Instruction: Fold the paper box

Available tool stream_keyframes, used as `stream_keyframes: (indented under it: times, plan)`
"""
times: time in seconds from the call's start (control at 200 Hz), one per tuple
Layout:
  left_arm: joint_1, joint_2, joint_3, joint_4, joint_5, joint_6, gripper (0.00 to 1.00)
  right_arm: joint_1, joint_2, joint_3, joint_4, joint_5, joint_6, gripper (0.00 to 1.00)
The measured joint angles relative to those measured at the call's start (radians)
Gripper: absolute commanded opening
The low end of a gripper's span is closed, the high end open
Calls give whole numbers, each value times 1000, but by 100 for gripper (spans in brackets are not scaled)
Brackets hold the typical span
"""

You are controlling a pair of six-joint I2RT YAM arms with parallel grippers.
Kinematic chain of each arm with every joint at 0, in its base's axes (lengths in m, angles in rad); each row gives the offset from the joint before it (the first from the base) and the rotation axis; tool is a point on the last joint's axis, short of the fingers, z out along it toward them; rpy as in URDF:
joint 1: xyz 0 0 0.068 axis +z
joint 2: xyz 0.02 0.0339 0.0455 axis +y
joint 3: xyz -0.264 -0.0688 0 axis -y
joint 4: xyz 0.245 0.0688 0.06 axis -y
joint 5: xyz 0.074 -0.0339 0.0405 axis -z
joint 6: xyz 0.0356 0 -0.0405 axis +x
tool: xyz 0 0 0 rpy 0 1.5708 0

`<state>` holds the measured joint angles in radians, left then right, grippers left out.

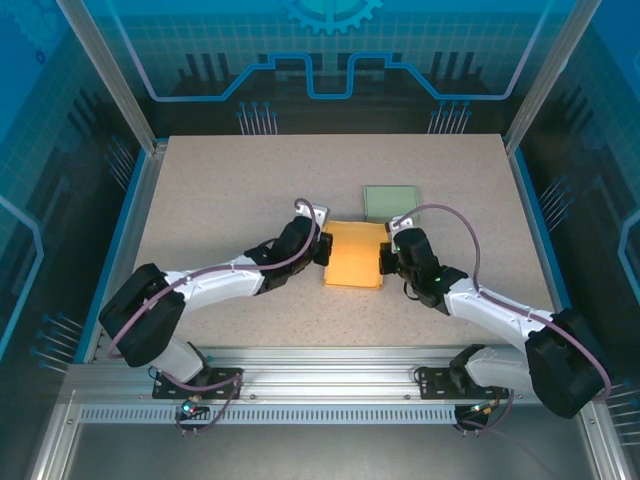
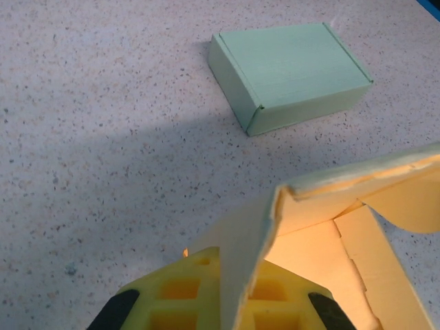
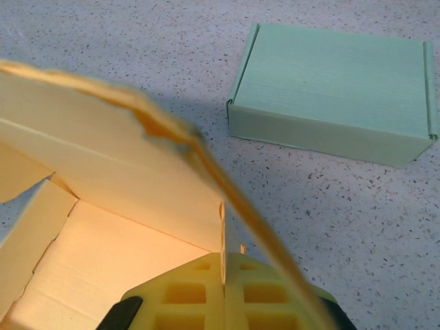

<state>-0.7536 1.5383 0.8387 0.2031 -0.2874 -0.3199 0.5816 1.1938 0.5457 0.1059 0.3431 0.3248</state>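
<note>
An orange-yellow paper box (image 1: 356, 254) lies partly folded in the middle of the table, between both arms. My left gripper (image 1: 322, 246) is shut on its left wall, and that raised wall (image 2: 254, 240) runs between the yellow fingers (image 2: 182, 292). My right gripper (image 1: 386, 258) is shut on the right wall, whose thin card edge (image 3: 223, 240) sits clamped between the yellow pads (image 3: 185, 295). The box's open inside (image 3: 89, 240) shows to the left in the right wrist view, with the lid flap (image 3: 137, 113) leaning over it.
A finished pale green box (image 1: 389, 201) sits closed just behind the orange one, seen in the wrist views as well (image 2: 289, 72) (image 3: 333, 93). Speckled tabletop (image 1: 220, 190) stretches left and behind. Blue-edged enclosure walls ring the table.
</note>
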Motion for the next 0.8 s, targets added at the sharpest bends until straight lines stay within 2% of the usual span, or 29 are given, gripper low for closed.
stream_keyframes:
  times: [0.29,0.795]
  plan:
    - [-33,0,-104,170,-55,-97,6,42,0,-47,60,58,20,0]
    - [-80,2,-171,272,-152,-150,6,137,3,-78,99,182,84,0]
